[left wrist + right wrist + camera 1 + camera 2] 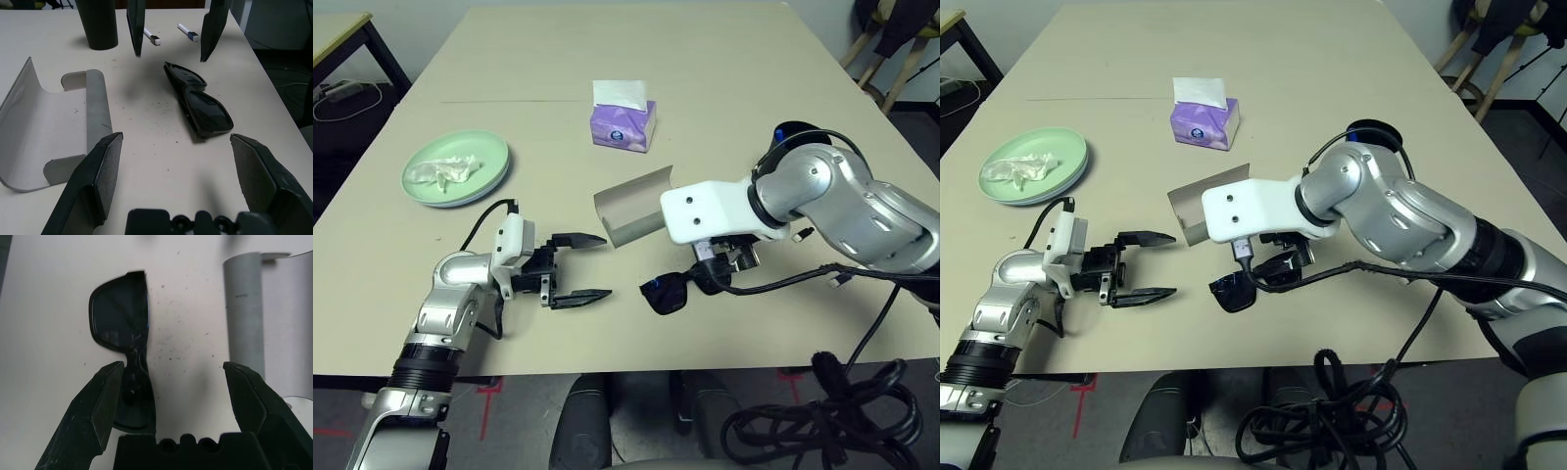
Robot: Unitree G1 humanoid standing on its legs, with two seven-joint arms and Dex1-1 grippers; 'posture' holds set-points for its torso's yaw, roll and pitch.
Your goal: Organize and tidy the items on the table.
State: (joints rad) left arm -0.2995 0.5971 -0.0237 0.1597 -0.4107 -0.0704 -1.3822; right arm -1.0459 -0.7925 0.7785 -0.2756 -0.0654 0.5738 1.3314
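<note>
While both grippers' fingers are standing apart, left gripper (579, 267) and right gripper (168, 382) are flanking one sunglasses (668, 292) and one case (631, 206).

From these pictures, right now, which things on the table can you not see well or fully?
- Sunglasses: in the head views, the right arm covers one half.
- Glasses case: the right gripper's white wrist hides its near right corner there.
- Black cup: cut off by the left wrist view's edge.
- Second plate under the green plate: barely a rim shows.
</note>
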